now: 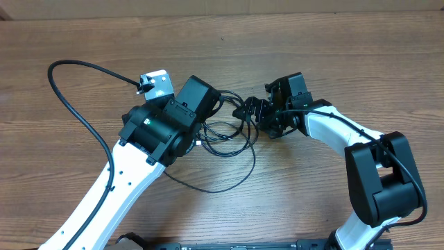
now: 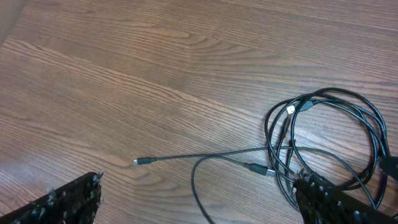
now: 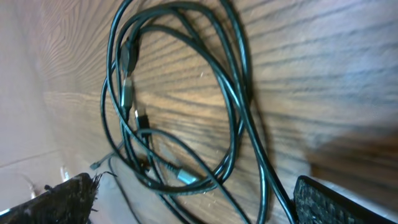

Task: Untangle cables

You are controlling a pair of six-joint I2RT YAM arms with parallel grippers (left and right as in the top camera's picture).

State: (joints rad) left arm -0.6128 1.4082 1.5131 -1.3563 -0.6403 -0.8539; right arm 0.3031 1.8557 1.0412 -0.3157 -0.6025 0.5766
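The cables (image 1: 225, 135) lie as a loose black tangle on the wooden table (image 1: 333, 48), between my two grippers. My left gripper (image 1: 208, 104) hovers over the tangle's left side, open. In the left wrist view the coil (image 2: 268, 134) lies to the right by the right finger (image 2: 336, 202), and one strand (image 2: 194, 186) runs between the fingers of the empty left gripper (image 2: 199, 205). A small plug end (image 2: 142, 161) points left. My right gripper (image 1: 253, 111) is open at the tangle's upper right. In its wrist view the loops (image 3: 233, 106) with a silvery plug (image 3: 186, 177) lie just ahead of the right gripper (image 3: 199, 202).
A thick black arm cable (image 1: 69, 104) arcs across the table's left side to the white camera mount (image 1: 156, 83). One thin cord loop (image 1: 229, 184) trails toward the front edge. Bare wood lies along the far side.
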